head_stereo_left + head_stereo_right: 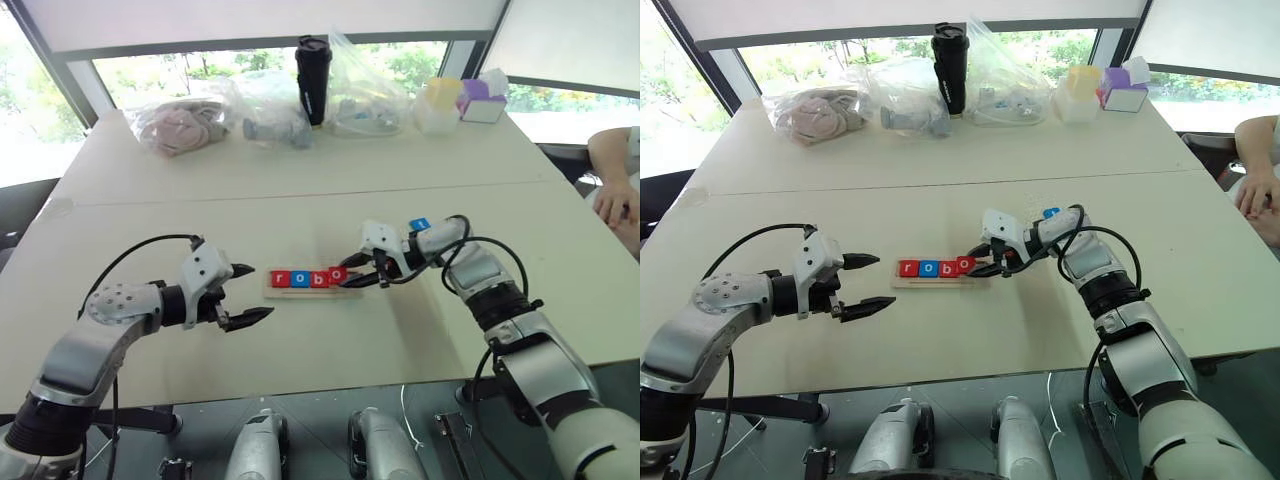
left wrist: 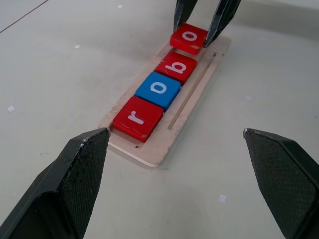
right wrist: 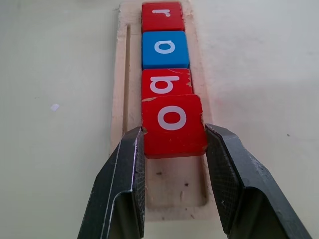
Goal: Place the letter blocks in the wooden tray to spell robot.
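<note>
Wooden tray [image 1: 312, 290] flat on bench [image 1: 300, 190], mid-front; three tiles seated in a row: red r [image 2: 137, 118], blue o [image 2: 158, 89], red b [image 2: 175, 66]; fourth tile, red o [image 3: 173, 124], clamped between right tool [image 3: 174, 149] fingers, tilted over the tray next to the b, overlapping its edge; left tool [image 1: 245, 295] jaws wide, holding nothing, hanging just beside the tray's r end; blue tile [image 1: 420, 224] on bench behind right wrist, letter unreadable.
</note>
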